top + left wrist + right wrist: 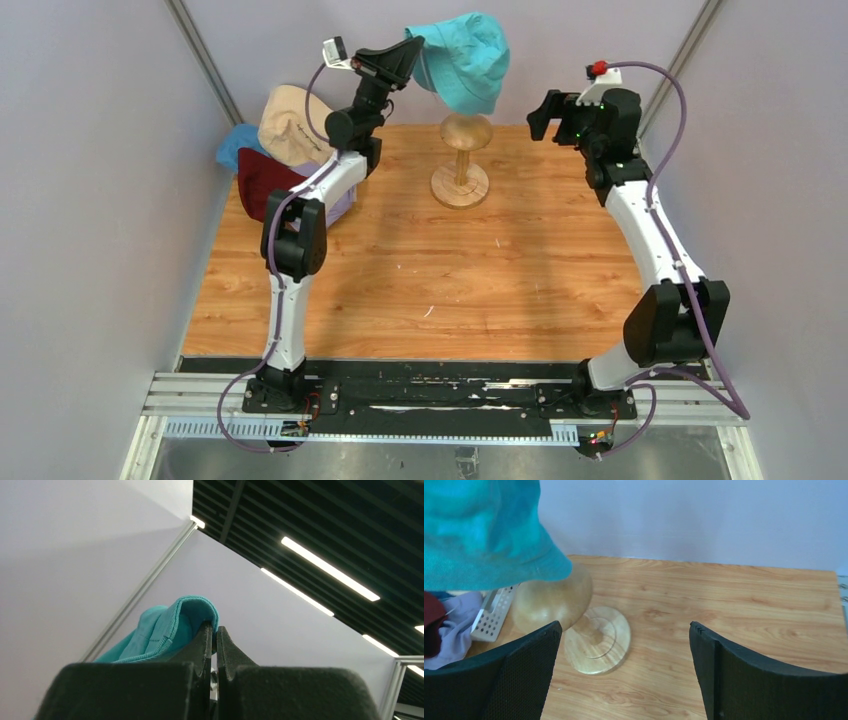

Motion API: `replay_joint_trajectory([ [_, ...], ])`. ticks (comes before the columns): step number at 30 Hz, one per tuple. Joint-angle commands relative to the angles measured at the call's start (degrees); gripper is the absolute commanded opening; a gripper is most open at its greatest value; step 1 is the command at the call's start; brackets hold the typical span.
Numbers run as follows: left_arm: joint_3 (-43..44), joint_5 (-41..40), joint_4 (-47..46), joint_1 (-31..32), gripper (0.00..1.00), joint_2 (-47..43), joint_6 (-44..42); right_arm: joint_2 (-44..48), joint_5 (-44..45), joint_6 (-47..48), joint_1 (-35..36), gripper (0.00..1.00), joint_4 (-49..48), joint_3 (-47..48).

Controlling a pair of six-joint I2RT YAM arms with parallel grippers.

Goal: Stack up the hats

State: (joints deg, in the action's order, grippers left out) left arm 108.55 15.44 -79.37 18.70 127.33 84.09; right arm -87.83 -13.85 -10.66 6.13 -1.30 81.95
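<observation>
A teal hat (463, 62) hangs in the air above the wooden stand (462, 160), its brim pinched in my left gripper (417, 45), which is shut on it. In the left wrist view the teal hat (165, 630) folds over the closed fingertips (206, 635). From the right wrist the teal hat (484, 530) fills the upper left over the wooden stand (574, 620). My right gripper (541, 115) stands open to the right of the stand, with nothing between its fingers (719, 665). At the back left lie a beige hat (290, 125), a dark red hat (265, 180), a blue hat (238, 145) and a lavender hat (342, 206).
A white mesh basket (494, 620) lies under the pile of hats at the back left. The stand's round base (460, 186) rests on the wooden table (450, 290). Grey walls close in the table on three sides.
</observation>
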Motion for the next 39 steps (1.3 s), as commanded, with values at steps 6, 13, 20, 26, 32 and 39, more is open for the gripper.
replay_joint_trajectory([
  [6, -3.3, 2.3, -4.3, 2.6, 0.0, 1.4, 0.6, 4.7, 1.5, -0.5, -4.6, 0.97, 0.7, -2.1],
  [13, -15.4, 4.6, -9.1, 3.8, 0.0, -0.3, 2.3, 4.6, 1.2, -0.7, -4.8, 0.97, 0.7, -2.3],
  [20, -23.4, 4.7, -9.1, 4.0, 0.0, -3.6, 0.3, 4.4, 1.0, -0.9, -4.8, 0.97, 0.7, -2.4],
  [26, -25.8, 2.9, -9.0, 3.1, 0.0, -3.4, 0.9, 4.5, 0.9, -0.8, -4.8, 0.97, 0.6, -2.9],
  [32, -27.0, 1.4, -5.5, 0.6, 0.0, -4.0, 0.3, 4.5, 0.7, -0.8, -4.8, 0.97, 0.7, -2.7],
  [39, -27.4, 2.3, -0.5, -1.7, 0.0, -4.6, -3.1, 4.4, 0.6, -0.9, -4.9, 0.97, 0.6, -2.6],
])
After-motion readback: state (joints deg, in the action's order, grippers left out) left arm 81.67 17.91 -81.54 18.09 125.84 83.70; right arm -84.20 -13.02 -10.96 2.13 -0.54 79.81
